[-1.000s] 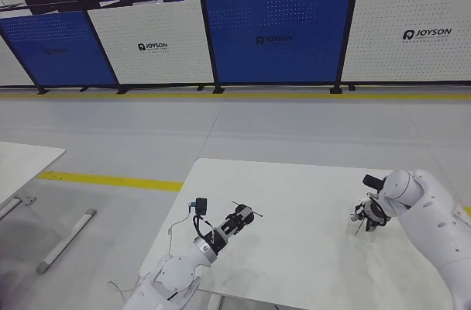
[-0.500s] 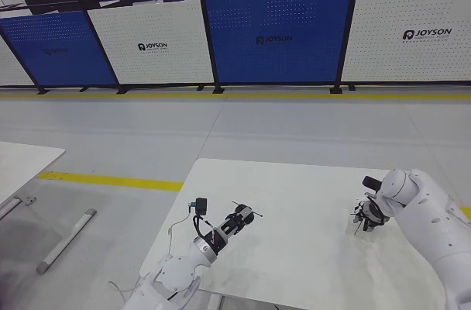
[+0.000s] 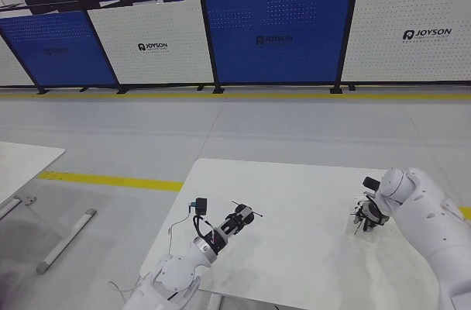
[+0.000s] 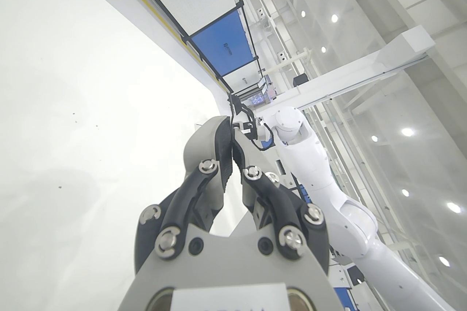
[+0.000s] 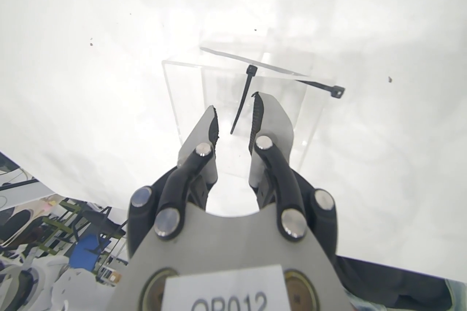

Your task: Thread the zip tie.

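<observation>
My left gripper [image 3: 245, 215] hovers near the front left of the white table [image 3: 297, 256], shut on a thin black zip tie [image 3: 247, 208] that crosses its tips. Its closed pads [image 4: 226, 144] pinch the strap, whose end pokes out past the tips. My right gripper [image 3: 365, 219] is at the table's right side, open above a small clear stand [image 5: 182, 89]. One zip tie [image 5: 245, 97] hangs from the stand's top, its tail between my open fingers [image 5: 213, 121]. A second zip tie [image 5: 317, 84] lies across the stand's top.
The table's left and front edges run close to my left arm. The right arm [image 4: 313, 159] shows beyond the left gripper's tips. Another white table [image 3: 18, 167] stands far left across the floor. Bare tabletop lies between the two grippers.
The right arm's upper part has shifted slightly left while its gripper stays over the stand. The left arm has not moved.
</observation>
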Robot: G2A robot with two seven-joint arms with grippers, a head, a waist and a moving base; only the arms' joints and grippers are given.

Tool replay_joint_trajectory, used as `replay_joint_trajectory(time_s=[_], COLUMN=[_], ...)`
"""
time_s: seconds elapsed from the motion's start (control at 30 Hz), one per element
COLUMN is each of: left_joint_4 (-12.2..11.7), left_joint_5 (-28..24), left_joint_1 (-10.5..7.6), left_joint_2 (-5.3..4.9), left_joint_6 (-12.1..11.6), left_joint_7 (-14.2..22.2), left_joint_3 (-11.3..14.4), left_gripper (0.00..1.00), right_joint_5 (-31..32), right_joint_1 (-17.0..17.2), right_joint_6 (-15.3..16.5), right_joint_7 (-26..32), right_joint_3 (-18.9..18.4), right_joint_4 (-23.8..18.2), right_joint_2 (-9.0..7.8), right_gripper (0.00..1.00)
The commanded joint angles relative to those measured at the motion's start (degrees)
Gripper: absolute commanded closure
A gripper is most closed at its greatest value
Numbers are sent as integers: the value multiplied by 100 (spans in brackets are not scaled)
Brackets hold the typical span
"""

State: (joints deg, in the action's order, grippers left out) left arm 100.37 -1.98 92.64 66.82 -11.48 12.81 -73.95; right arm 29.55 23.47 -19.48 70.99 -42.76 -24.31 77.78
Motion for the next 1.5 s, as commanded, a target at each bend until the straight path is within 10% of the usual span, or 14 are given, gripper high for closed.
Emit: replay_joint_trajectory(time_s=[0.0,0.57,0.73,1.47], left_joint_4=[0,0,0,0], left_joint_5=[0,0,0,0], left_joint_1=[0,0,0,0], left_joint_2=[0,0,0,0], left_joint_6=[0,0,0,0], left_joint_7=[0,0,0,0], left_joint_3=[0,0,0,0], left_gripper=[100,100,100,100], right_joint_5=[-5,22,49,14], right_joint_1=[-23,-195,-235,-309], right_joint_6=[0,11,2,556], right_joint_7=[-14,-78,-95,-135], right_joint_3=[9,78,96,-54], right_joint_4=[67,569,674,799], right_joint_2=[30,251,306,300], right_gripper=[79,78,100,100])
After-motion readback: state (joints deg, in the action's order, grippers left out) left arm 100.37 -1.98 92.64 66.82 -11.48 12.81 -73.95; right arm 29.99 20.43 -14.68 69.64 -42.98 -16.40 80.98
